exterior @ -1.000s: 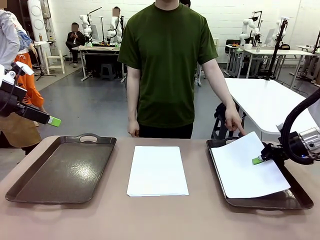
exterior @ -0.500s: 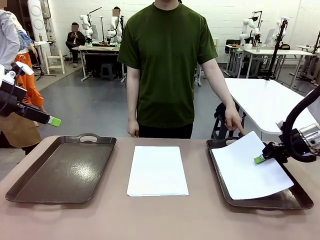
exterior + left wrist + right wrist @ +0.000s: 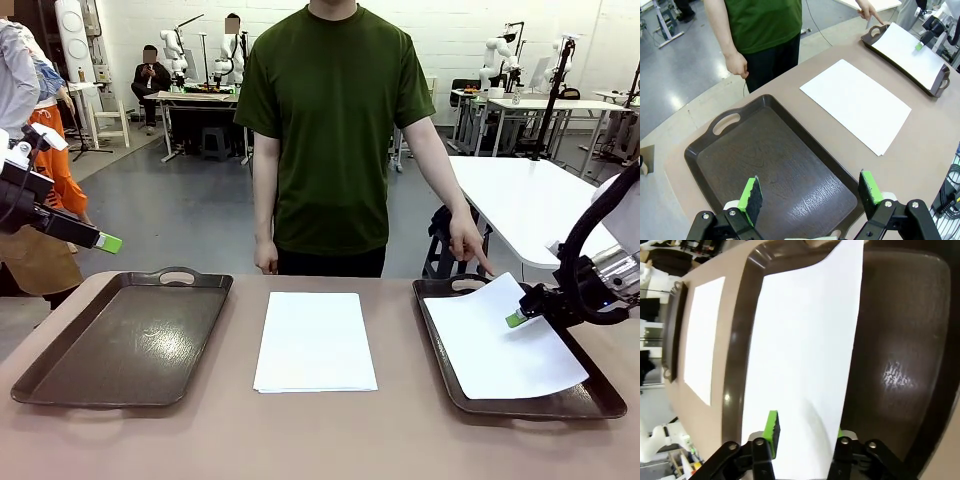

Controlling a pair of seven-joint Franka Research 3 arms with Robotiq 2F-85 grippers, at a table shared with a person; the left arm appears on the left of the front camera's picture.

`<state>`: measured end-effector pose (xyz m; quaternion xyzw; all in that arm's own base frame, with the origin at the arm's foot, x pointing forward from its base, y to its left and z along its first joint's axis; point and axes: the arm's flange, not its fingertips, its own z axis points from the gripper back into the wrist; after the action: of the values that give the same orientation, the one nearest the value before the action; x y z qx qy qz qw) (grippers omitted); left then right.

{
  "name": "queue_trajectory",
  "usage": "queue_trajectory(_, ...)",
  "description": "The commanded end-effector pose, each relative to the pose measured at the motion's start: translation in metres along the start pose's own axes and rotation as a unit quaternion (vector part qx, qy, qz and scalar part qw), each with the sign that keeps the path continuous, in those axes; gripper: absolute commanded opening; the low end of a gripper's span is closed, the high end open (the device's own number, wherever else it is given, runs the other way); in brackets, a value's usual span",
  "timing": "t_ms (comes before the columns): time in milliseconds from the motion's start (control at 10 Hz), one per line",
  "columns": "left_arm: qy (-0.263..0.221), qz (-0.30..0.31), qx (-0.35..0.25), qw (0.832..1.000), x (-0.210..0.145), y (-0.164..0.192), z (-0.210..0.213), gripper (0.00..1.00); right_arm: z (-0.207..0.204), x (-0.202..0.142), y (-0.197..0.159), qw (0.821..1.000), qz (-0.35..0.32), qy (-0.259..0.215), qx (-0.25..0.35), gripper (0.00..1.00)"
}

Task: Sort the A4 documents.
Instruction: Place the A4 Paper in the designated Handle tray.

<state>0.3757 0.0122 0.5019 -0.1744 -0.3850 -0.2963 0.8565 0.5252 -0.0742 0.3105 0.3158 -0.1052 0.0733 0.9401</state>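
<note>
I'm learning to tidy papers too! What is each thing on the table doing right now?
Left dark brown handled tray: empty.
Right dark brown handled tray: holds one sheet.
Single white paper sheet: lying in right tray.
White paper stack: flat between trays.
Robot's left hand: open, above left tray.
Robot's right hand: open at sheet's edge.

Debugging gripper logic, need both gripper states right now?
Left gripper: open, holding nothing.
Right gripper: open, jaws apart around the edge of the A4 sheet in the right tray.
</note>
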Motion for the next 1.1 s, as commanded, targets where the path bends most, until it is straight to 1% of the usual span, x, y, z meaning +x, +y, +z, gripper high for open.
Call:
queue_trajectory(0, -0.003, -0.005, -0.006, 1.000, -0.002, 0.003, 0.000, 1.00, 0.001, -0.006, 0.008, 0.998, -0.009, 0.016, -0.053, 0.78)
queue_trajectory(100, -0.003, -0.005, -0.006, 1.000, -0.002, 0.003, 0.000, 1.00, 0.003, -0.007, 0.008, 0.997, -0.009, 0.020, -0.074, 0.97)
queue_trajectory(300, -0.003, -0.005, -0.006, 1.000, -0.002, 0.003, 0.000, 1.00, 0.010, -0.009, 0.009, 0.996, -0.009, 0.013, -0.085, 1.00)
queue_trajectory(500, -0.003, -0.005, -0.006, 1.000, -0.002, 0.003, 0.000, 1.00, 0.018, -0.009, 0.010, 0.996, -0.007, 0.004, -0.088, 1.00)
queue_trajectory(800, -0.003, -0.005, -0.006, 1.000, -0.002, 0.003, 0.000, 1.00, 0.025, -0.008, 0.015, 0.998, 0.005, -0.012, -0.065, 1.00)
queue_trajectory(900, -0.003, -0.005, -0.006, 1.000, -0.002, 0.003, 0.000, 1.00, 0.024, -0.007, 0.025, 0.998, 0.007, -0.018, -0.064, 1.00)
queue_trajectory(1000, -0.003, -0.005, -0.006, 1.000, -0.002, 0.003, 0.000, 1.00, 0.025, -0.001, 0.012, 0.997, 0.006, -0.006, -0.074, 1.00)
